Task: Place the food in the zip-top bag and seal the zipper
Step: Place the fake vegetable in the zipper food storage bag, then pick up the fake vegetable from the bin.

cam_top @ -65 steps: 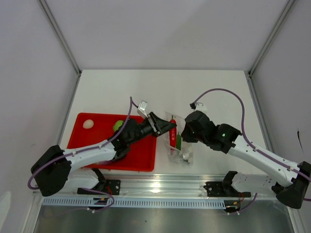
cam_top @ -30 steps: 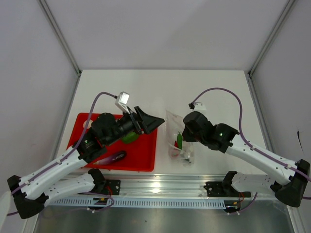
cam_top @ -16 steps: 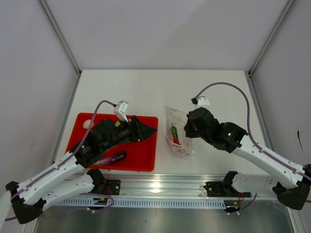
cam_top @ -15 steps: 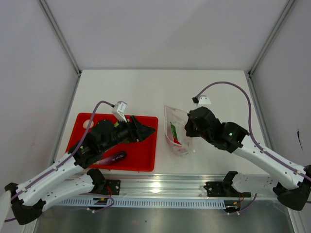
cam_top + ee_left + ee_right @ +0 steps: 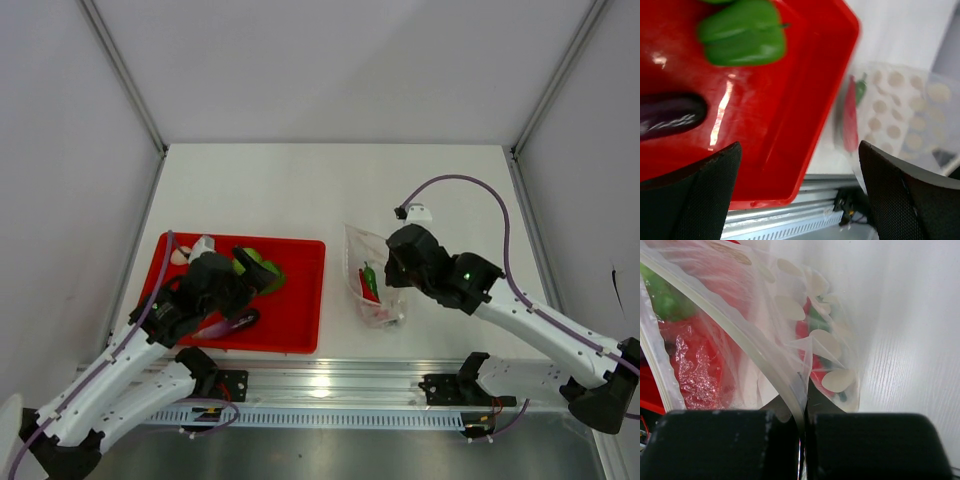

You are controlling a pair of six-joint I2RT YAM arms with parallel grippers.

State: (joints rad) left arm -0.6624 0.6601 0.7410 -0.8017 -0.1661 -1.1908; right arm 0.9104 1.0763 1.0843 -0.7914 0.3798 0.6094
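"Two hands. How do they stand?"

"The left hand (image 5: 799, 147) gapes wide, with nothing between its fingers. The right hand (image 5: 804, 412) is pinched tight on the bag (image 5: 790, 310), right at the zipper (image 5: 735, 337)."

"And the food?"

"Some is in the bag, just ahead of the right hand: a chili (image 5: 850, 112) with a long pepper (image 5: 368, 273) beside it. The rest lies on the tray (image 5: 790, 125) below the left hand. A round pepper (image 5: 742, 32) is straight ahead of its fingers, and the eggplant (image 5: 670, 117) is nearer, toward its left finger."

"Where's the bag from the left hand?"

"Off past its right finger, beyond the tray's rim, on the table (image 5: 300, 190)."

"Is the zipper sealed?"

"I can't tell. The strip runs up from the right hand's fingers."
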